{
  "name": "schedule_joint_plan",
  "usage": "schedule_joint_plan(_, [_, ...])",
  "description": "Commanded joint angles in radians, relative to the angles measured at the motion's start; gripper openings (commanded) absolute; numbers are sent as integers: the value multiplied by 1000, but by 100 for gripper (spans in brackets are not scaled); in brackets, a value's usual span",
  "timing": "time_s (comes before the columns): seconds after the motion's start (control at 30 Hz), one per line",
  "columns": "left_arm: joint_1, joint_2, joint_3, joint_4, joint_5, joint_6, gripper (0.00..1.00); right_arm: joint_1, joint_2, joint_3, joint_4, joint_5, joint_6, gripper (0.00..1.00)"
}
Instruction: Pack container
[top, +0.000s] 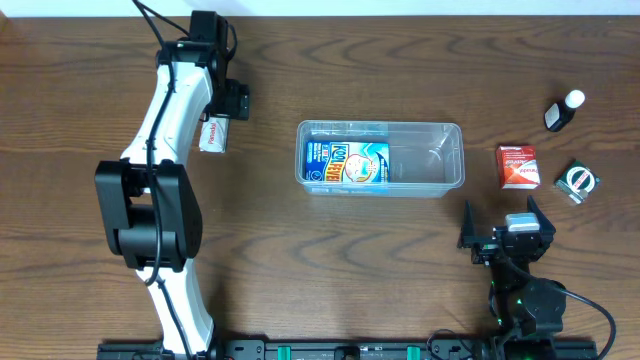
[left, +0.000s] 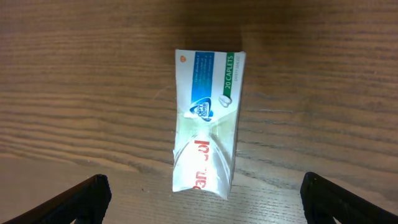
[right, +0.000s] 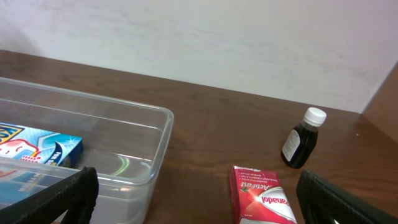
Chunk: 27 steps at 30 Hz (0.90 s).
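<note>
One left gripper hovers wide over a caplet box.

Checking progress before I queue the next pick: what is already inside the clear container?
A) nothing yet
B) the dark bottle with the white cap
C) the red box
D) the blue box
D: the blue box lies in the left end of the container, while the red box and the dark bottle sit outside it, off to its right.
</note>
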Motion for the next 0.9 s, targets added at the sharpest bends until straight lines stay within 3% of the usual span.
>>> schedule_joint_plan(0.0, [7,34,-7,2,-15,36,98,-8,-5,-2,-4,0,-4,99])
schedule_joint_plan(0.23, [18,76,-7,2,-14,36,98,-8,-5,-2,-4,0,-4,99])
schedule_joint_plan(0.47, [39,114,-7,21,129,5,98,-8,-5,-2,-4,0,-4,99])
schedule_joint_plan(0.87, [95,157,-8,32,225,-23,98,-8,-5,-2,-4,0,-4,99])
